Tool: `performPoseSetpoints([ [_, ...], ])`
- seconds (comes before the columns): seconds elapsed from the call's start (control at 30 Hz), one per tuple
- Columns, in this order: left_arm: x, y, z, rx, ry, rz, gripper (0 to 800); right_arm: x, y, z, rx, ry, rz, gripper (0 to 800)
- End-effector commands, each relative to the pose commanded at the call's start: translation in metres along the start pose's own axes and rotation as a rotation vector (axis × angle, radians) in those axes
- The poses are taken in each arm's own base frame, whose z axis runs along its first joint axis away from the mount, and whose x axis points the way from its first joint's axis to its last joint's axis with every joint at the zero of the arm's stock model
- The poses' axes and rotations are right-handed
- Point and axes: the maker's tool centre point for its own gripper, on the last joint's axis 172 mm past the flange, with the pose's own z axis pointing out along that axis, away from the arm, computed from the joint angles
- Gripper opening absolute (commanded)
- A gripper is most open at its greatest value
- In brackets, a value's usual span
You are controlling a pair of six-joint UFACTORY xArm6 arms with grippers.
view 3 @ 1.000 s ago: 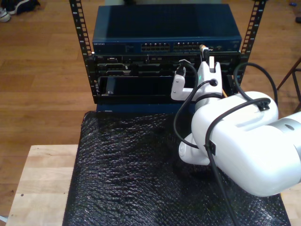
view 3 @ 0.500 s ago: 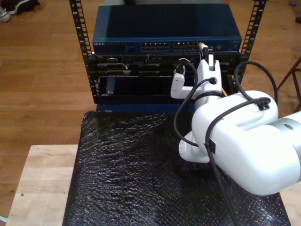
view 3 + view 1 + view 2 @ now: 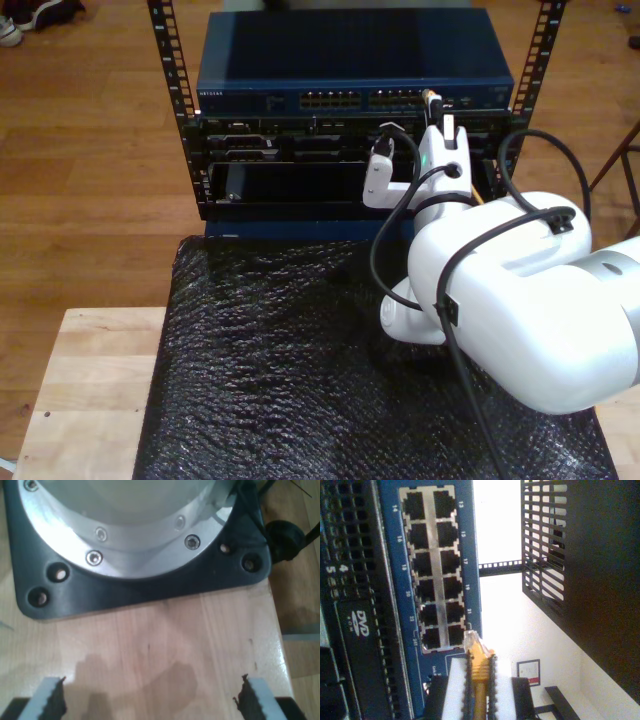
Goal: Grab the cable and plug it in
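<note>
- My second gripper (image 3: pixel 479 692) is clamped on the cable (image 3: pixel 480 675), its pads pressed against the yellow jacket with the clear plug (image 3: pixel 471 641) sticking out just ahead of them.
- Just beyond the plug tip is the near end of the port block (image 3: pixel 434 570) on the blue switch (image 3: pixel 355 62); the tip sits at the block's last ports, not yet seated.
- Over the last second this arm has crept toward the switch face, so insertion looks close; alignment with one port is what's left.
- My first gripper (image 3: pixel 150 700) hangs spread wide and empty over a wooden tabletop (image 3: pixel 165 640), with an arm's base plate (image 3: pixel 140 580) beyond it.
</note>
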Motion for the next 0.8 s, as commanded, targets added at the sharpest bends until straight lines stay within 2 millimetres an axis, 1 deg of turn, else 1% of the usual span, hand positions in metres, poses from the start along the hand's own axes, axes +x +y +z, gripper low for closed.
performPoseSetpoints([
  [0.8, 0.0, 0.0, 0.0, 0.0, 0.0, 0.0, 800, 0.0018, -0.0057, 0.0003, 0.018, 0.005, -0.001, 0],
])
